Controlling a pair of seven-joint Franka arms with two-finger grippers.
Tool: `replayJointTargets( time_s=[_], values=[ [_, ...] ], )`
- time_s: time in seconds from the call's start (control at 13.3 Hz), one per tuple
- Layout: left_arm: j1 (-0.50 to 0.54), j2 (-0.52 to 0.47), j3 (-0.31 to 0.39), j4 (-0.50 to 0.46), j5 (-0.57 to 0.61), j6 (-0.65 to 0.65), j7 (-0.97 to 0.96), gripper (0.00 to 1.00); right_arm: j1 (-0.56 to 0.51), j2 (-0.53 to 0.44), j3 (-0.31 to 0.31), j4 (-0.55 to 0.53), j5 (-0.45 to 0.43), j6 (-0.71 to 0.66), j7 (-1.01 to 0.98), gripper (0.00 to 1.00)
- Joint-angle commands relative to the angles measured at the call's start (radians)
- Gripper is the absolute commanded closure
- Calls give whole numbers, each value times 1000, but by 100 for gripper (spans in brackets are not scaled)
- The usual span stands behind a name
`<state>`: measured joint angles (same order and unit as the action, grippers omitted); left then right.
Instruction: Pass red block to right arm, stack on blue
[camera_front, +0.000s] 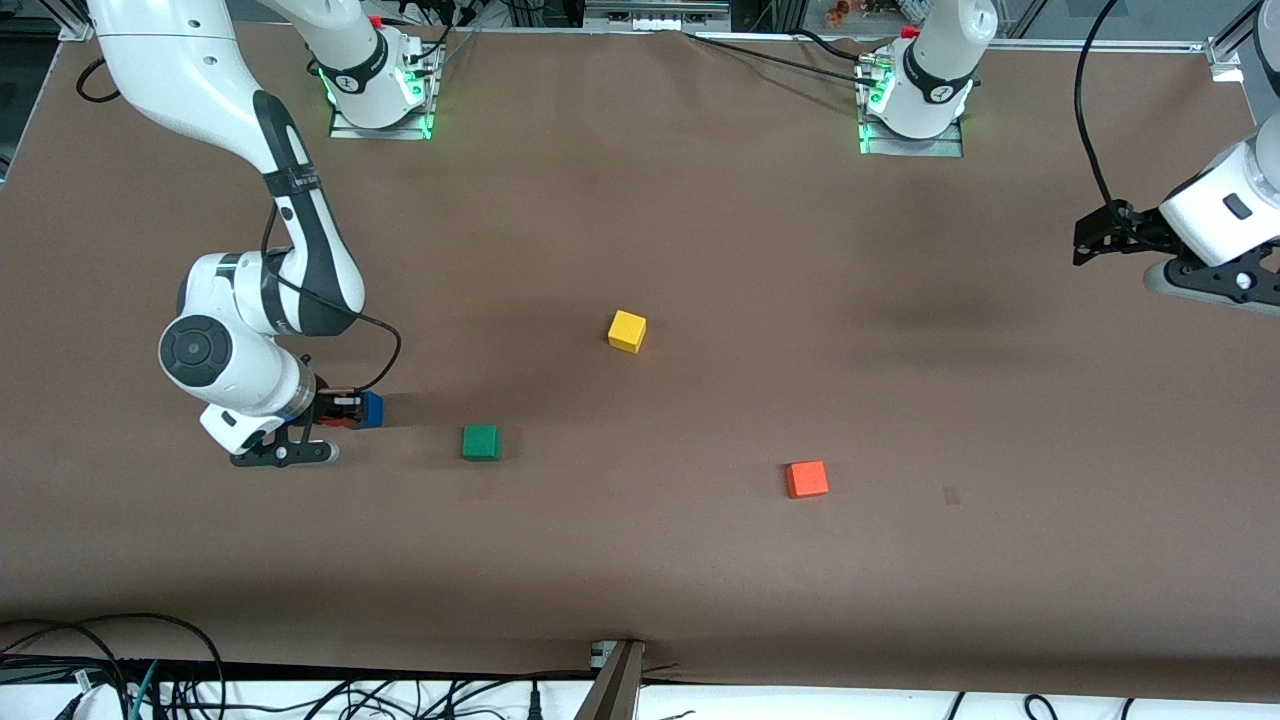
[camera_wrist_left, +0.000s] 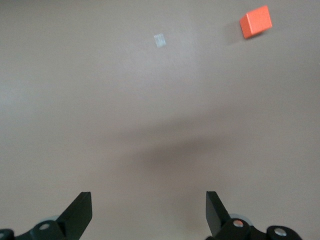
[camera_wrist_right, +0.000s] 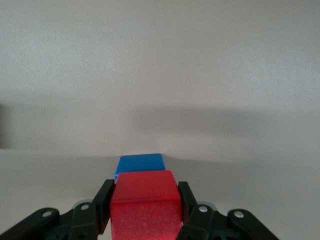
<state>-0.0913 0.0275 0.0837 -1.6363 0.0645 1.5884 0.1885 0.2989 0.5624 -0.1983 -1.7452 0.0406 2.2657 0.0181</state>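
My right gripper (camera_front: 338, 409) is low over the table at the right arm's end and is shut on the red block (camera_wrist_right: 145, 205). Its fingers (camera_wrist_right: 104, 202) press on two opposite faces of the block. The blue cube (camera_front: 373, 409) sits on the table right against the gripper's tips. In the right wrist view the blue cube (camera_wrist_right: 140, 162) shows just past the red block, mostly covered by it. I cannot tell whether the red block touches it. My left gripper (camera_front: 1085, 242) is open and empty, up at the left arm's end of the table, and its fingers (camera_wrist_left: 80, 212) stand wide apart.
A green cube (camera_front: 481, 442) lies beside the blue cube, toward the table's middle. A yellow cube (camera_front: 627, 331) lies mid-table. An orange-red cube (camera_front: 807, 479) lies toward the left arm's end and also shows in the left wrist view (camera_wrist_left: 255, 21). A small patch (camera_front: 951, 495) lies next to it.
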Motion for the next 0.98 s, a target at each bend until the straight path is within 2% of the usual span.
replayJointTargets(
  time_s=[0.0,0.15,0.3,0.9],
  values=[
    [60,-58,-40,-60,20,44,-40,0,11,-50,-3,-63,-24,20,19,84],
    [76,-63,-73,-59,28,44,-85,0,17,-52,-3,-73,-24,23,19,84],
    [102,-66,-122,-57,26,45,-235,0,19,-53,-3,-74,-24,24,19,84],
    [111,-67,-133,-57,5,55,-163,0,19,-49,0,-80,-42,58,19,84]
  ],
)
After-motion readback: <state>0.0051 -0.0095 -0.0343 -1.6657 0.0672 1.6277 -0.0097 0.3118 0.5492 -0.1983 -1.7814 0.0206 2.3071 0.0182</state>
